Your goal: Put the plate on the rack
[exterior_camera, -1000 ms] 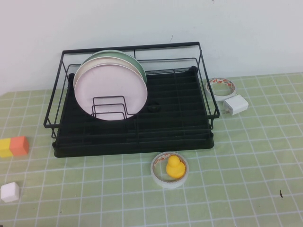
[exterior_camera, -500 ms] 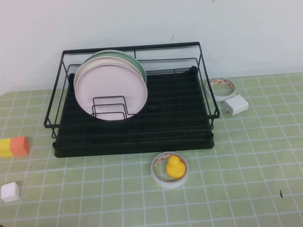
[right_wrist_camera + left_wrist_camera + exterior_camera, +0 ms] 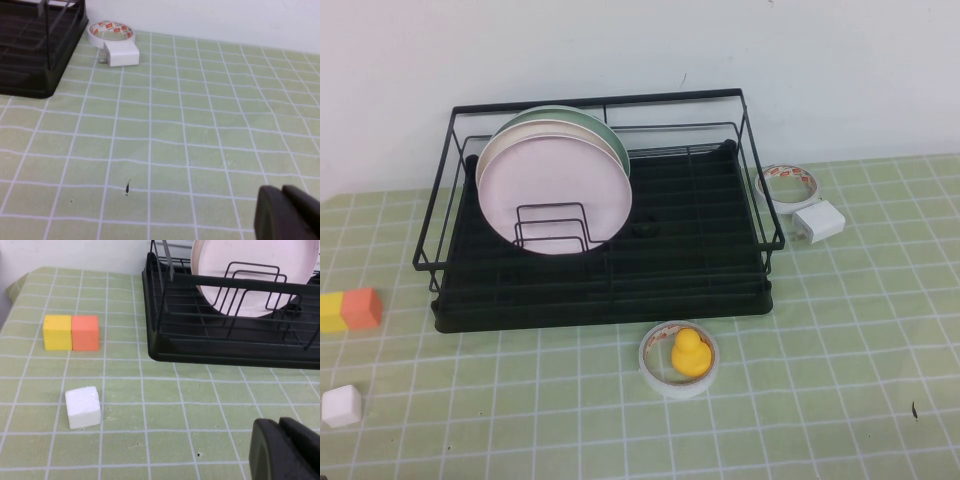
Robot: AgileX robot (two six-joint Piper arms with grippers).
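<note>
The pale pink plate (image 3: 553,192) stands upright in the black wire rack (image 3: 600,300), leaning in the dividers at the rack's left, in front of a cream-white plate (image 3: 485,150) and a pale green plate (image 3: 600,128). It also shows in the left wrist view (image 3: 250,270) inside the rack (image 3: 220,347). Neither arm shows in the high view. My left gripper (image 3: 282,450) is shut and empty, high over the table near the rack's front left corner. My right gripper (image 3: 285,215) is shut and empty over bare table right of the rack (image 3: 30,75).
A yellow duck (image 3: 687,352) sits inside a tape roll (image 3: 678,360) in front of the rack. Another tape roll (image 3: 789,185) and a white adapter (image 3: 818,221) lie right of it. A yellow and orange block (image 3: 348,310) and a white cube (image 3: 341,406) lie at the left.
</note>
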